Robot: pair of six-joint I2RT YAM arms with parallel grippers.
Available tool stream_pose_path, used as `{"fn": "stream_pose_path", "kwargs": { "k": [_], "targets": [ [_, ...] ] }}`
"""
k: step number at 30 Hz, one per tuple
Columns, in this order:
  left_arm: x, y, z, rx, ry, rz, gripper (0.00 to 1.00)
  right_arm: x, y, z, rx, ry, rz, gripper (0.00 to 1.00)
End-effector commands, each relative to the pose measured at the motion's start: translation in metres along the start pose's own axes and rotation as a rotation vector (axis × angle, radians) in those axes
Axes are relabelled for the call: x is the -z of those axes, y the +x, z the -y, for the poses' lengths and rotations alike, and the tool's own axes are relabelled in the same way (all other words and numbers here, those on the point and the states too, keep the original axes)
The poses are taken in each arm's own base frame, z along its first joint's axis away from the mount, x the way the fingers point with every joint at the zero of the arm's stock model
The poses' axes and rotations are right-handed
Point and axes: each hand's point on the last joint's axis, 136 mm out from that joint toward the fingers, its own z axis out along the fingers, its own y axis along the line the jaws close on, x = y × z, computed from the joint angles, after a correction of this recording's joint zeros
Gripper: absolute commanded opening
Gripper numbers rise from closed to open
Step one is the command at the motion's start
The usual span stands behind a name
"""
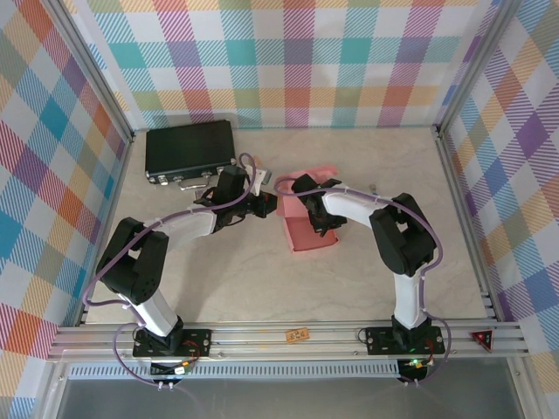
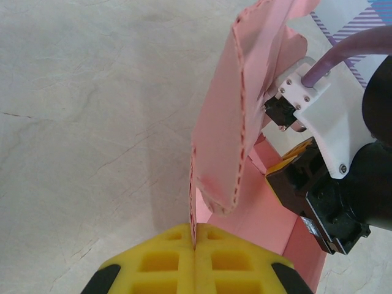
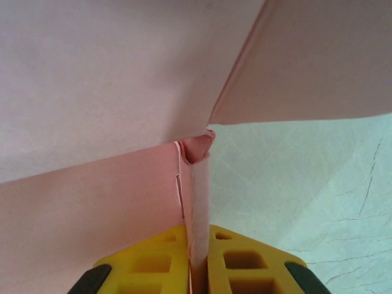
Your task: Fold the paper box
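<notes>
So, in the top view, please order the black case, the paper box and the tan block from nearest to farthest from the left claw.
1. Paper box, pinched in the left claw.
2. Black case, behind it, leftward.
3. Tan block, on the near rail.

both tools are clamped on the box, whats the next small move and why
Probably the left tool should ease its upright flap inward over the box while the right tool holds. Both are shut on card: the left on that flap's edge, the right on a folded wall at a corner, so the box is anchored.
</notes>
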Motion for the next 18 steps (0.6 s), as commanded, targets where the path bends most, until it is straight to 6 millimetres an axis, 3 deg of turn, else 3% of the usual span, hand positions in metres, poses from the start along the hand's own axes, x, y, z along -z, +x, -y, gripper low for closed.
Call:
{"fn": "stream_pose_path", "kwargs": {
  "k": [1, 12, 18],
  "targets": [
    [0.001, -0.007, 0.009, -0.030, 0.055, 0.018, 0.00, -0.027, 0.029, 0.005, 0.025, 0.059, -0.116, 0.14],
    [-0.001, -0.007, 0.013, -0.042, 0.083, 0.010, 0.00, 0.012, 0.010, 0.001, -0.050, -0.063, -0.038, 0.27],
    [-0.006, -0.002, 0.015, -0.060, 0.113, 0.000, 0.00, 0.022, 0.007, 0.001, -0.065, -0.089, -0.020, 0.36]
  ]
}}
